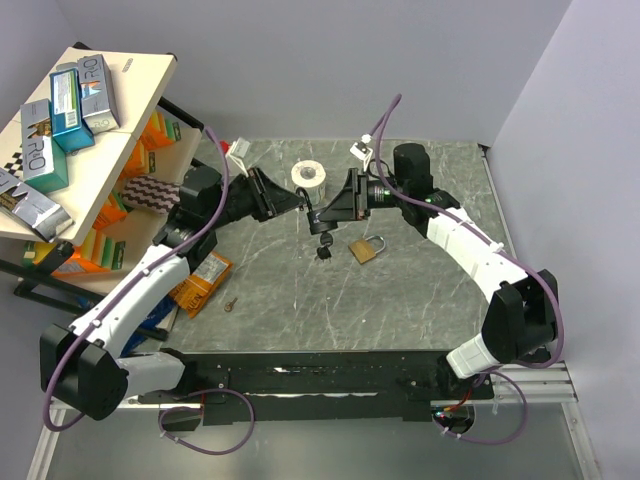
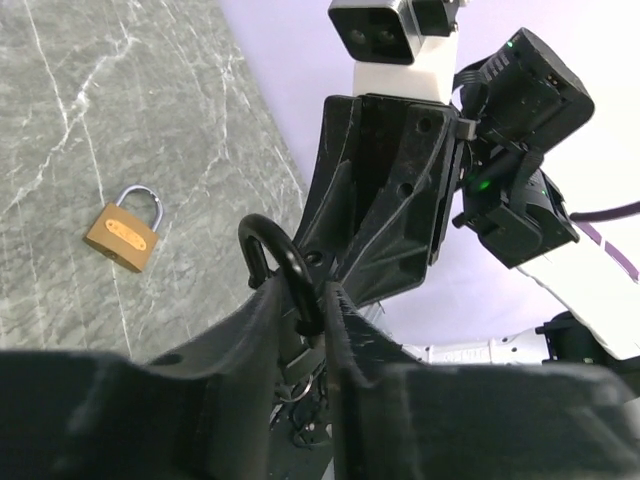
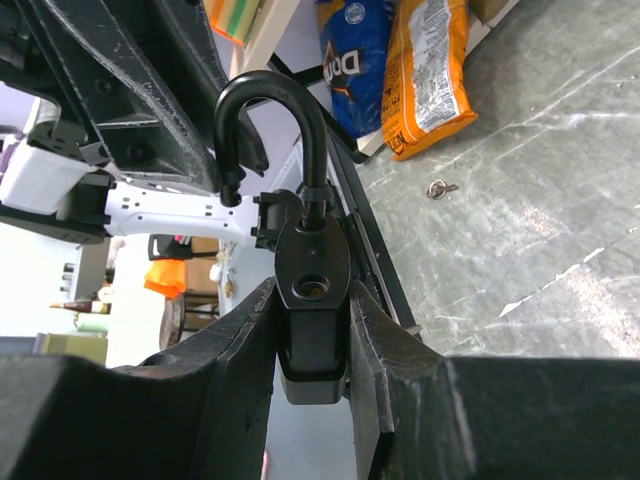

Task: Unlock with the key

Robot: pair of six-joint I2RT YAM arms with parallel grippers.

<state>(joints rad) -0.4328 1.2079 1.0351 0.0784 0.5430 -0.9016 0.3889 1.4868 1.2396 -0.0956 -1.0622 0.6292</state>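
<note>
Grey marble table (image 1: 300,300). Right pincer (image 3: 312,300) clamps black lock (image 3: 312,275); left pincer (image 2: 305,292) closed round shackle (image 2: 268,240). I see key (image 1: 322,246) hanging beneath lock, off table. One shackle leg looks sprung: I judge unlocking nearly done, pull-open left.

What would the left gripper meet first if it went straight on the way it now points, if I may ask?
The black padlock, whose shackle already sits between the left gripper fingers; just beyond, probably, the right gripper holding it.
</note>
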